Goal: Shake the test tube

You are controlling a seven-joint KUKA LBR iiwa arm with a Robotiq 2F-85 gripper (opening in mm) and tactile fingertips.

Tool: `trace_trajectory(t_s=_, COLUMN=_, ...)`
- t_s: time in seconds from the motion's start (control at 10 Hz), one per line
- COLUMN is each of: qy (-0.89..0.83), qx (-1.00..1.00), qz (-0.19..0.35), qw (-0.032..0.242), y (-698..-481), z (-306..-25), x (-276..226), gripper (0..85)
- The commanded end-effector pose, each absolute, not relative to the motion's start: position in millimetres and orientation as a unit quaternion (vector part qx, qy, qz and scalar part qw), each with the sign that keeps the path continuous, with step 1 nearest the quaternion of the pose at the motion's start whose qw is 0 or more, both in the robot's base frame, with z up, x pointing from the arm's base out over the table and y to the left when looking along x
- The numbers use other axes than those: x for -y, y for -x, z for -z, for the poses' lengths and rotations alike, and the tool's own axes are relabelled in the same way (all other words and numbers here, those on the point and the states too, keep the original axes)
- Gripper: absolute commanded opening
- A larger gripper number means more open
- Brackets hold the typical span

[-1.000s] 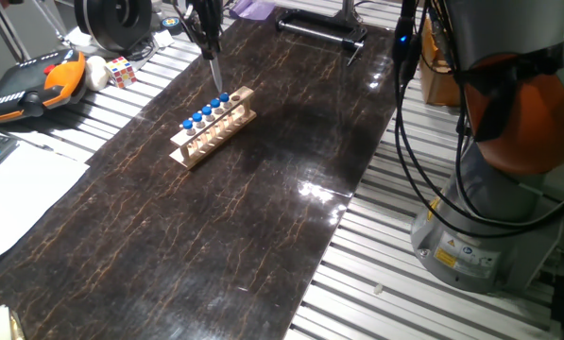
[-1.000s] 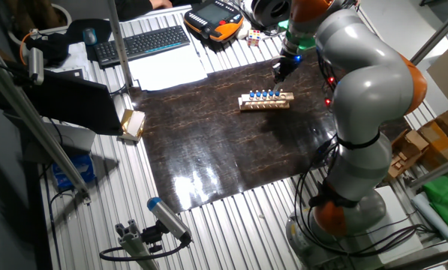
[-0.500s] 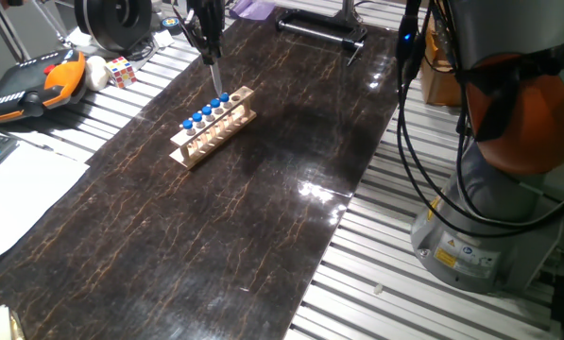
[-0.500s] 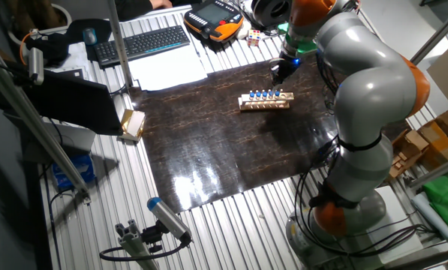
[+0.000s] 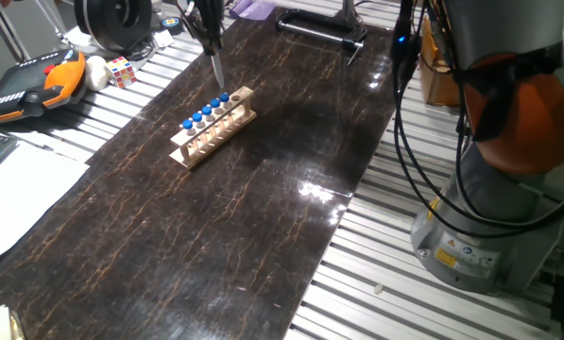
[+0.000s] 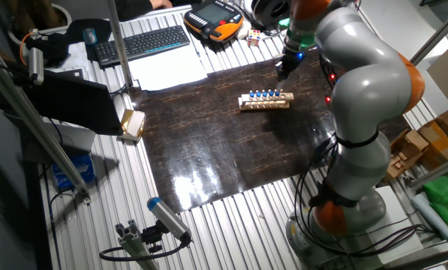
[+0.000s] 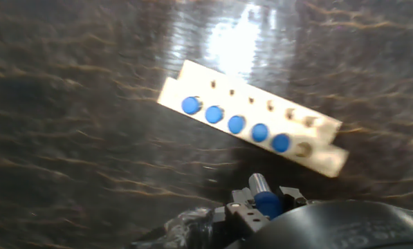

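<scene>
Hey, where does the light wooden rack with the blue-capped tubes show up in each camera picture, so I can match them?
One fixed view: the light wooden test-tube rack lies upper left of centre on the dark mat, running diagonally.
The other fixed view: the rack is upper right of centre, nearly level.
Hand view: the rack crosses the upper middle, slanting down to the right.
Shared landmark: the row of blue caps, five visible.

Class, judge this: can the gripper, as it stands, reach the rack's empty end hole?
Probably yes: the gripper, holding a test tube, hangs above the rack, with nothing between it and the empty hole.
</scene>
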State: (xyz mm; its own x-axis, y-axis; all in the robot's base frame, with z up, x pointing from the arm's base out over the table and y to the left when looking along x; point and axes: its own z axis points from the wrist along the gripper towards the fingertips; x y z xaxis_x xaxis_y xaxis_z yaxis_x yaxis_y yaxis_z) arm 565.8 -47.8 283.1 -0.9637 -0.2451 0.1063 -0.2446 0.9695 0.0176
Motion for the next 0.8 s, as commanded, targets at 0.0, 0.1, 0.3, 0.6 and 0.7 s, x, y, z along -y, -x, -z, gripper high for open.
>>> trace_trajectory(t_s=0.0, qy=-0.205, qx=0.969, qz=-0.133, qw=0.028, y=-566.1, z=-283.4, x=47.1, gripper=5.0)
trace_trajectory(t_s=0.1, qy=-0.221, qx=0.960, qz=-0.169, qw=0.024, y=-565.7, z=-283.8, x=44.6, gripper=5.0)
trace_trajectory(t_s=0.3, qy=-0.193, qx=0.972, qz=-0.135, qw=0.025, y=-563.6, z=-283.1, x=39.1, gripper=5.3)
trace_trajectory(t_s=0.6, qy=-0.092, qx=0.995, qz=-0.004, qw=0.024, y=-556.7, z=-276.1, x=24.9, gripper=4.3)
trace_trajectory(t_s=0.7, qy=-0.061, qx=0.998, qz=0.020, qw=0.019, y=-553.5, z=-273.2, x=20.1, gripper=4.3)
